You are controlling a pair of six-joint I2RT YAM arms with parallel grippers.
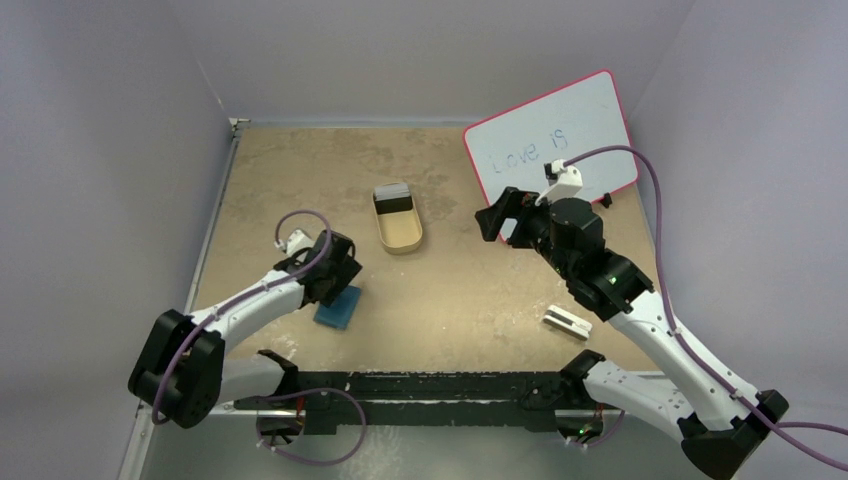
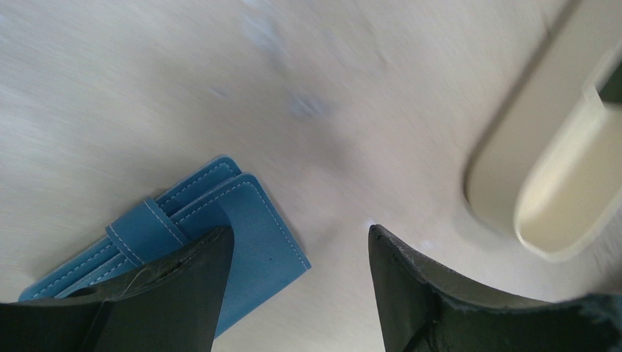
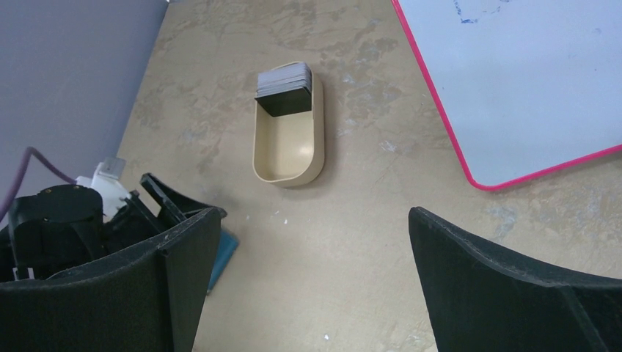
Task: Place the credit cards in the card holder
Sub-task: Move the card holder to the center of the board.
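The left claw [image 2: 299,238], jaws apart, hovers over the closed card holder [image 2: 253,220] near the table's [image 1: 460,290] front-left corner; best lower squarely to pin it while the spread right claw [image 3: 314,220] fetches cards [image 3: 284,82] from the tray [image 3: 287,150].

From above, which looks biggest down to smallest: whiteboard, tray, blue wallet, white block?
1. whiteboard
2. tray
3. wallet
4. white block
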